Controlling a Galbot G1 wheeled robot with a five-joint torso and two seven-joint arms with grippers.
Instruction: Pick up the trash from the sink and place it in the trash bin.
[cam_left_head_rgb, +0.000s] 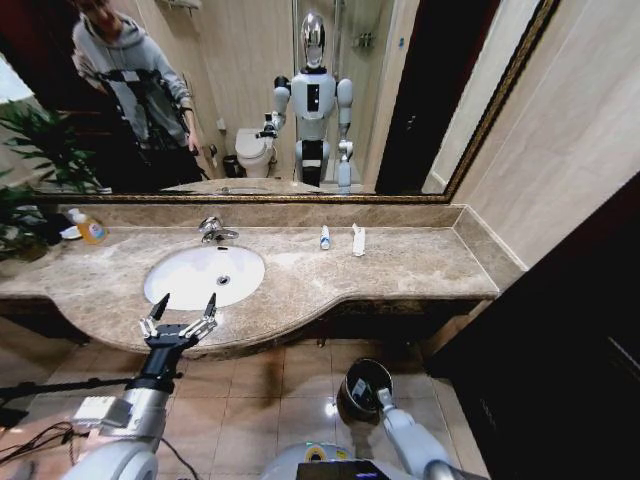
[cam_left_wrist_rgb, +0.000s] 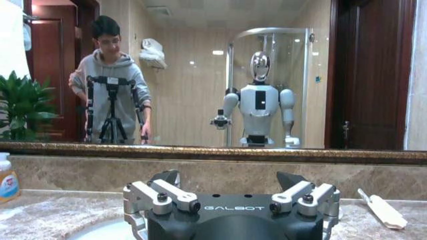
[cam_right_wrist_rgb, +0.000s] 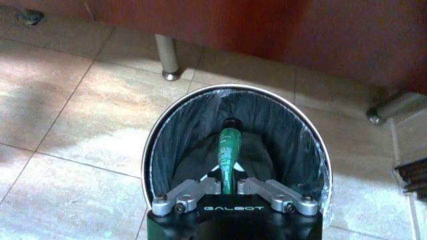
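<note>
Trash bin (cam_right_wrist_rgb: 303, 150) stands on the tiled floor below the table (cam_left_head_rgb: 400, 270); the right gripper (cam_right_wrist_rgb: 229, 182) hangs over its opening, pinching a dark green tube (cam_right_wrist_rgb: 230, 150). The left gripper (cam_left_head_rgb: 180, 310) hovers spread at the table's front edge, just before the sink (cam_left_head_rgb: 185, 285). Two white toiletry pieces (cam_left_head_rgb: 358, 240) lie near the mirror.

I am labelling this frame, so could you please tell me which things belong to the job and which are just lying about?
Part of the job:
- sink
- trash bin
- dark green tube, held over the bin by the right hand
- blue-capped white tube and white packet on the countertop
- left hand, open by the sink

Just lying about:
- soap bottle
- faucet
- potted plant
</note>
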